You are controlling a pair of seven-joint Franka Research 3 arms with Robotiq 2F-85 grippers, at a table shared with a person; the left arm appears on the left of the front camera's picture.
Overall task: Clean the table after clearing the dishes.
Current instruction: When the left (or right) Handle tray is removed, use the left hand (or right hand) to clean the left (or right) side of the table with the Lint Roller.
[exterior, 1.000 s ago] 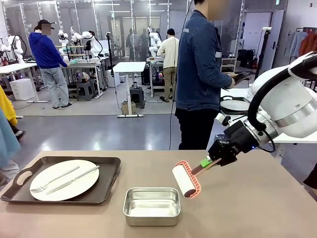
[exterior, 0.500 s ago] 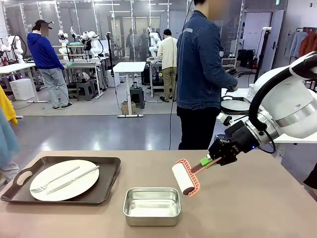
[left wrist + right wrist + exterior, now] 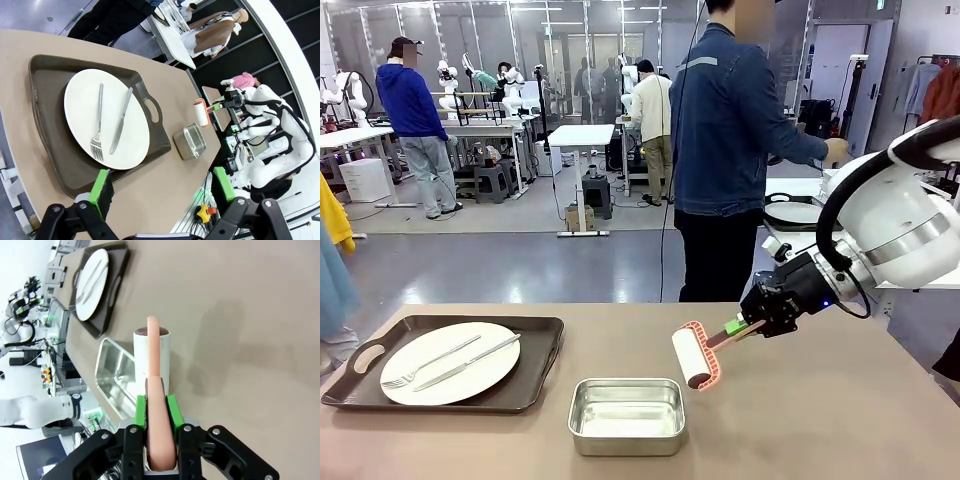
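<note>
From my console, the right pincer [image 3: 738, 325] was clamped narrow on the salmon-pink handle of one lint roller [image 3: 692, 358]. The roller's white drum hung tilted just above the desk [image 3: 820, 420]; I could not tell whether it touched. In the right wrist view, both green pads of that pincer [image 3: 156, 410] pressed the handle from either side, and the drum [image 3: 151, 360] pointed straight out ahead of the fingers.

The left pincer [image 3: 162, 185] stood wide with nothing between its pads, high over the near left of the desk.

One square steel pan [image 3: 626, 410] sat just left of the right pincer's roller and nearer to me, apart from it.

Well off to that pincer's left, and right in front of the left pincer, lay one dark brown tray [image 3: 535, 370]. It carried one white plate [image 3: 480, 385], with one fork [image 3: 430, 363] and one knife [image 3: 468, 362] side by side on it.

One person [image 3: 725, 150] in a denim jacket stood beyond the right pincer at the desk's far edge.
</note>
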